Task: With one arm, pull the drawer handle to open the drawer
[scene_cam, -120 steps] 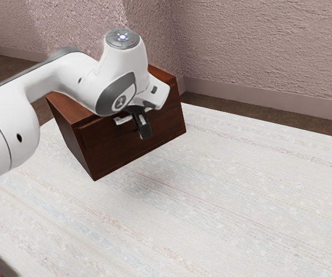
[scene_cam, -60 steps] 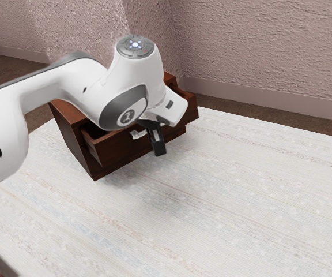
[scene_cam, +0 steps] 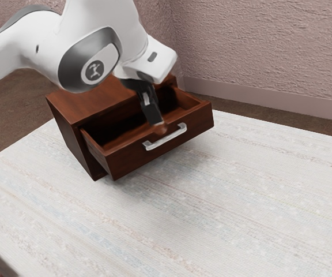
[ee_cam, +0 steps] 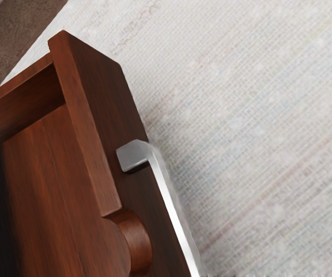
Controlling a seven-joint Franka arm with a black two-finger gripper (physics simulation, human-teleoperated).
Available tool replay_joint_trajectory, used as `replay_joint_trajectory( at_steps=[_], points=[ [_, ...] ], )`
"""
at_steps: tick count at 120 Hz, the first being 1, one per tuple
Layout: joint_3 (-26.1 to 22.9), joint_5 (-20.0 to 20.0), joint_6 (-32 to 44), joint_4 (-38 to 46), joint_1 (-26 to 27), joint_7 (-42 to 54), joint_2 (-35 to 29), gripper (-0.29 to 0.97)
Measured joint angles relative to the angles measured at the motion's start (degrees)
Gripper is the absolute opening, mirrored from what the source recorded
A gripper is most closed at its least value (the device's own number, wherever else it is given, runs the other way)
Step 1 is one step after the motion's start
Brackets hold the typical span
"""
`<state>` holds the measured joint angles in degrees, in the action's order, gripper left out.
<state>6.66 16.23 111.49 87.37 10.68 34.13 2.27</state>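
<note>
The drawer [scene_cam: 134, 154] stands partway out of the brown cabinet [scene_cam: 68, 112] on the pale tabletop [scene_cam: 241, 202], its inside open to view and its silver handle [scene_cam: 165, 137] on the front face. The black hand [scene_cam: 156, 122] hangs from the white arm [scene_cam: 91, 40] just above the drawer's front edge, over the handle's middle; whether it is spread or pressed together cannot be told. The wrist view shows 1 end of the handle [ee_cam: 165, 193] meeting the drawer front [ee_cam: 91, 109], with tabletop beside it.

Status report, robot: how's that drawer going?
Gripper just above the handle. Drawer pulled partway out of cabinet. Nothing blocking it.
</note>
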Motion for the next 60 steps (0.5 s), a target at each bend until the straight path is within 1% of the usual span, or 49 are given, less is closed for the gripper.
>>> replay_joint_trajectory(
  at_steps=[24, 41, 60],
  points=[
    [0.7, -6.8, -6.8, -1.5, 1.3, 7.1, -1.1, 0.68],
    [0.7, -8.4, -10.0, -1.5, 1.4, 10.4, -0.2, 0.68],
    [1.4, -8.9, -11.7, -1.4, 0.8, 13.2, 0.4, 0.68]
  ],
)
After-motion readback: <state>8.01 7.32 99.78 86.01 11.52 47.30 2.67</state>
